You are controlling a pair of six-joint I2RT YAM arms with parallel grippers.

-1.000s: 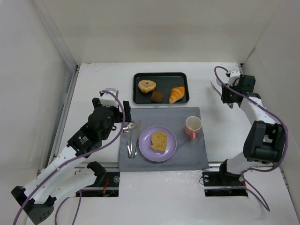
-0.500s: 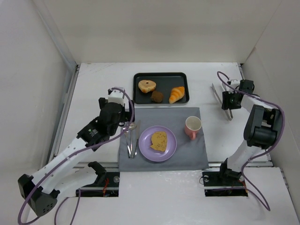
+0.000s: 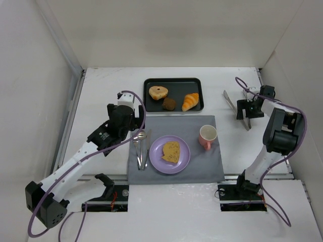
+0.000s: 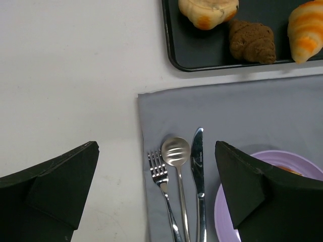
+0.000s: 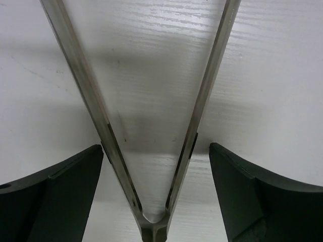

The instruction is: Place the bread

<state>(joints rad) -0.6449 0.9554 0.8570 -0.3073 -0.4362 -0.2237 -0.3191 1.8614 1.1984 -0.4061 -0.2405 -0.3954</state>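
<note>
The bread [image 3: 171,151], a flat golden-brown slice, lies on the purple plate [image 3: 183,159] on the grey mat. My left gripper [image 3: 133,126] hangs open to the plate's left, above the cutlery. In the left wrist view its fingers [image 4: 156,151] straddle the fork, spoon and knife, holding nothing, and the plate's rim [image 4: 275,160] shows beside the right finger. Far right, my right gripper [image 3: 247,108] is open over metal tongs [image 3: 229,100] lying on the table. In the right wrist view the tongs [image 5: 86,91] spread in a V between the parted fingers [image 5: 156,148].
A black tray [image 3: 198,82] at the back holds a round bun [image 3: 158,92], a dark brown pastry [image 3: 169,103] and an orange croissant [image 3: 190,101]. A pink cup [image 3: 207,135] stands on the mat [image 3: 212,166] right of the plate. Fork [image 4: 160,174], spoon [image 4: 175,151] and knife [image 4: 198,161] lie side by side.
My right gripper lowered to the table and opened, letting go of the tongs. My left arm came down a little, over the cutlery. The bread has not moved.
</note>
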